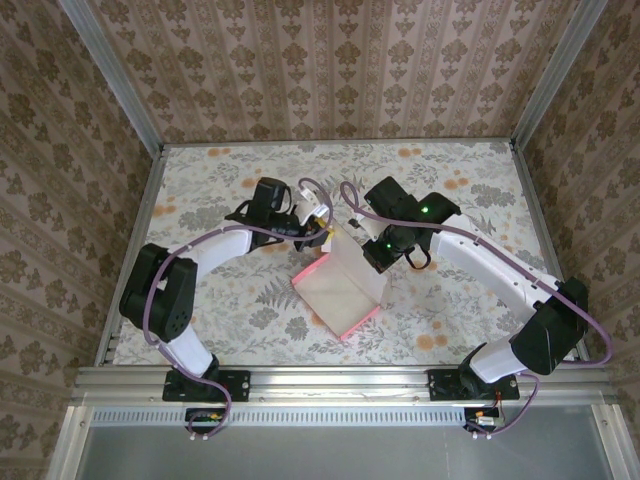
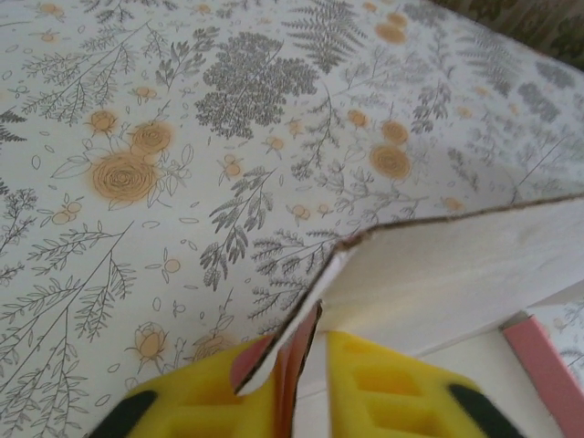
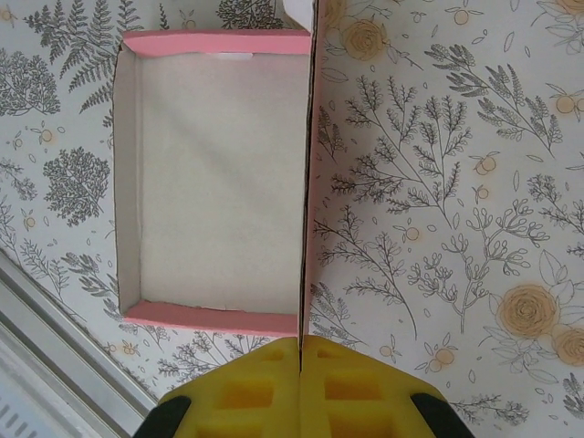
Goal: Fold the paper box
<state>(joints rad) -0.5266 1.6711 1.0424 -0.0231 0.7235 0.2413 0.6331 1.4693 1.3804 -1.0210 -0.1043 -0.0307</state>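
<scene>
Damask-patterned brown walls point(image 1: 330, 60) enclose a floral-print table point(image 1: 460, 330) edged with aluminium rails point(image 1: 330, 380).

Place: a robot test cell, by the look of what surrounds me.
Frame: aluminium rail point(image 1: 330, 380) along the near edge of the table point(image 1: 470, 190); metal posts point(image 1: 112, 75) at its back corners.
Mounting: my arm bases point(image 1: 200, 385) sit bolted on that rail.
Enclosure: damask wallpaper panels point(image 1: 330, 60) wall the table on three sides; a floral print covers its top.

The thin cardboard paper box point(image 3: 210, 173) is pink on its rims, pale whitish inside. The flat table point(image 3: 438, 182) is white, printed with grey ferns and orange roses. The blocky foam fingers point(image 3: 246, 388) of the right gripper point(image 3: 300, 345) are yellow.
</scene>
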